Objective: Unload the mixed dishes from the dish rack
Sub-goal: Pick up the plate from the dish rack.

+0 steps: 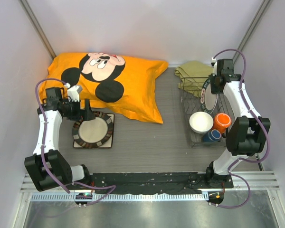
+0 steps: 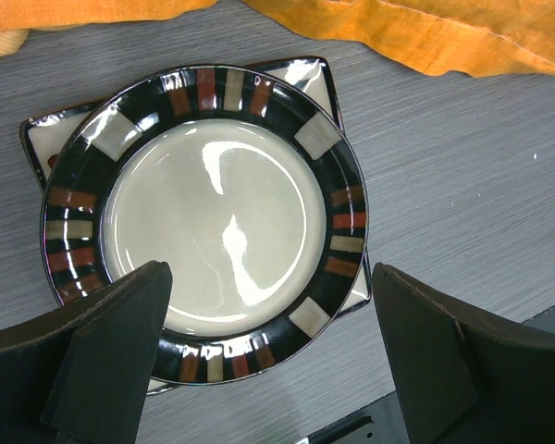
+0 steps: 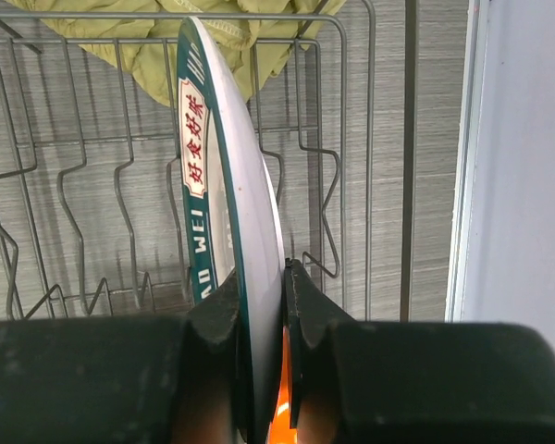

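The dish rack point(image 1: 186, 102) stands at the right. In it a white plate with a dark green patterned rim point(image 3: 245, 194) stands on edge, and my right gripper point(image 3: 262, 282) is shut on its near rim, one finger on each face. In front of the plate point(image 1: 210, 97) lie a white bowl point(image 1: 201, 122), an orange mug point(image 1: 222, 121) and a small dark-blue cup point(image 1: 213, 136). At the left, the round dark-rimmed plate point(image 2: 203, 213) rests on the square cream plate point(image 2: 310, 74) on the table. My left gripper point(image 2: 270, 277) hangs open just above them, holding nothing.
A large orange cartoon-mouse pillow point(image 1: 109, 80) lies at the back, close behind the stacked plates. An olive-green cloth point(image 1: 192, 73) sits against the rack's far end. The enclosure's right wall point(image 3: 527, 185) runs close beside the rack.
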Tool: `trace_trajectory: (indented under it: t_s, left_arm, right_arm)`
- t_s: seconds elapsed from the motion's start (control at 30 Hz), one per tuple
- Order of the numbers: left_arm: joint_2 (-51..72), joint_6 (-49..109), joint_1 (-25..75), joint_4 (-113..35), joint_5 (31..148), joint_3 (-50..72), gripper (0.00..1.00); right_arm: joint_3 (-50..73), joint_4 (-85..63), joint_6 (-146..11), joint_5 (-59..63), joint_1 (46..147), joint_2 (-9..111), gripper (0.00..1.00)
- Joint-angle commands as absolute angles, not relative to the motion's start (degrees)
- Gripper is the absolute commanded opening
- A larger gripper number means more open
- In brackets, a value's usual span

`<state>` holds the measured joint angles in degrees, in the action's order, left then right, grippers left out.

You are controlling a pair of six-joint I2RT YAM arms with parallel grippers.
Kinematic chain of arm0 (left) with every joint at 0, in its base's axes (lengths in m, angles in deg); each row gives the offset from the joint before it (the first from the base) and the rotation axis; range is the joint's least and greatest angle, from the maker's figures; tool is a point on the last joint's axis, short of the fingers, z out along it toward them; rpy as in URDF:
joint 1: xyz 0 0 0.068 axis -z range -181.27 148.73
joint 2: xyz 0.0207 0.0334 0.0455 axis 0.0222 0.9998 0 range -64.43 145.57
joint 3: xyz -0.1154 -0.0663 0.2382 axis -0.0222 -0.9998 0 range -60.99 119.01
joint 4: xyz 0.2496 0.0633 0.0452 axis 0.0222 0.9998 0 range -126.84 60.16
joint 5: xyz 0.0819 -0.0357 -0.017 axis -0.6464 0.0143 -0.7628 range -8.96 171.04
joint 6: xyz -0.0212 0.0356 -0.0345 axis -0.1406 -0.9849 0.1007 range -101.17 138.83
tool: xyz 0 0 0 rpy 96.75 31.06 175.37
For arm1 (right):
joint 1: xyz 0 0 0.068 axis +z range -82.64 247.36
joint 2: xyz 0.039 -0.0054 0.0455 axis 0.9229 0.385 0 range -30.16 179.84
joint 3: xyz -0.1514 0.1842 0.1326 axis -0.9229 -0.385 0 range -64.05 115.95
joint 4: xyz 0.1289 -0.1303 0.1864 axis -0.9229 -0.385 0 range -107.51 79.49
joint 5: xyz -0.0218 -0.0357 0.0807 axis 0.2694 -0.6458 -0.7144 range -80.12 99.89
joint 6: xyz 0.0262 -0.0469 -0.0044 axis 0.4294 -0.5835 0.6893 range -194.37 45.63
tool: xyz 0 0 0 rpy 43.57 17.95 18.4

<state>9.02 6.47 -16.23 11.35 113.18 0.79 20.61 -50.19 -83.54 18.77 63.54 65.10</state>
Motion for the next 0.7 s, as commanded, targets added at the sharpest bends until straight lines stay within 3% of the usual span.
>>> trace_trajectory:
  t_s: [0.0,0.67]
  left_arm:
    - [8.69,6.79,-15.86,9.48,114.35,0.98,0.95]
    - [11.24,7.58,-15.77,7.20,115.23,-0.08,0.95]
  right_arm:
    - [23.93,-49.62,-80.96,16.21,63.49,63.09,0.03]
    - [24.10,-47.87,-83.60,27.19,64.98,64.41,0.01]
